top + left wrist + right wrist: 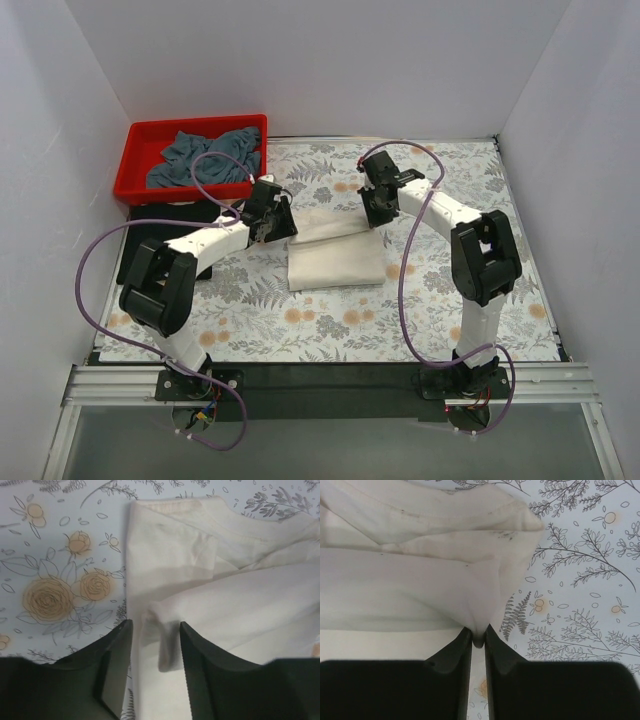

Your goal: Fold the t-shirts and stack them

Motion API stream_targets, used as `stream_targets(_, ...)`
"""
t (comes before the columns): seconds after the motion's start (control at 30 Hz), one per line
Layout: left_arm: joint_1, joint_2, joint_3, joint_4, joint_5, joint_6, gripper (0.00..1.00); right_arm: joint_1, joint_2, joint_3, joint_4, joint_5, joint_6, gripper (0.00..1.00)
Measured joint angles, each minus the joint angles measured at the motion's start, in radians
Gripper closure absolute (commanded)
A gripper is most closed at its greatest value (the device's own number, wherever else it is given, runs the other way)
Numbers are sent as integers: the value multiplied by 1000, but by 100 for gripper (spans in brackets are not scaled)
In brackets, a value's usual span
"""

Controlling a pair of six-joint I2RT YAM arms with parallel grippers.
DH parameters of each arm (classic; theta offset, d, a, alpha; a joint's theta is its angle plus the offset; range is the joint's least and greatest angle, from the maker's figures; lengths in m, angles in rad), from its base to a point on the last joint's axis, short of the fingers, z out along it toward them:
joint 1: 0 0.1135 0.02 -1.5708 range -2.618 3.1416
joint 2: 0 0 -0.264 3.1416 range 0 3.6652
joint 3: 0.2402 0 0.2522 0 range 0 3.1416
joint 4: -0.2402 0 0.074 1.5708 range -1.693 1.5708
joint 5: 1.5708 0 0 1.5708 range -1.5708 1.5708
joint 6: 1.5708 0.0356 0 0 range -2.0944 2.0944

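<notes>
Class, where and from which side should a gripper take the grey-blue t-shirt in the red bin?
Probably pinch a raised wrinkle near the middle of the grey-blue t-shirt, coming straight down: it lies crumpled in the red bin, whose walls block sideways approaches.

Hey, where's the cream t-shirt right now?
In the top view the cream t-shirt lies folded in the middle of the floral tablecloth, between the left gripper and the right gripper.

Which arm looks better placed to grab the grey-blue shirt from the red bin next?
Probably left. The red bin sits at the far left, nearer the left gripper, whose jaws stand open; the right gripper pinches the cream t-shirt.
</notes>
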Motion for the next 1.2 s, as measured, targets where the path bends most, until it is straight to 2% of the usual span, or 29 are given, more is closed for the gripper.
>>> stream_targets(0.13, 6, -2, 0, 23, -28, 42, 29, -15, 0, -2, 0, -2, 13, 64)
stream_targets(0.23, 8, -35, -21, 45, -40, 82, 17, -22, -13, -2, 1, -4, 16, 58)
stream_targets(0.27, 10, -59, -37, 51, -41, 98, 17, -23, -22, -3, 2, -7, 12, 57)
stream_targets(0.3, 10, -89, -58, 61, -40, 115, 17, -24, -34, -7, 6, -14, 0, 56)
stream_targets(0.4, 10, -183, -112, 76, -31, 172, 26, -24, -93, -48, 39, -51, -42, 57)
stream_targets(0.47, 10, -238, -143, 97, 3, 217, 42, -24, -138, -82, 61, -105, -81, 58)
stream_targets(0.5, 10, -253, -152, 106, 29, 237, 45, -24, -156, -96, 76, -139, -100, 59)
stream_targets(0.67, 5, -229, -164, 148, 140, 320, 54, -25, -160, -110, 146, -317, -166, 61)
stream_targets(0.8, 3, -105, -122, 172, 174, 356, 57, -34, -98, -108, 202, -423, -171, 61)
stream_targets(0.93, 3, 79, 16, 183, 178, 368, 57, -66, 26, -75, 240, -490, -164, 61)
stream_targets(1.03, 4, 193, 108, 193, 174, 365, 57, -104, 102, -70, 286, -536, -138, 60)
stream_targets(1.2, 6, 306, 175, 230, 177, 341, 55, -216, 185, -58, 358, -679, -51, 60)
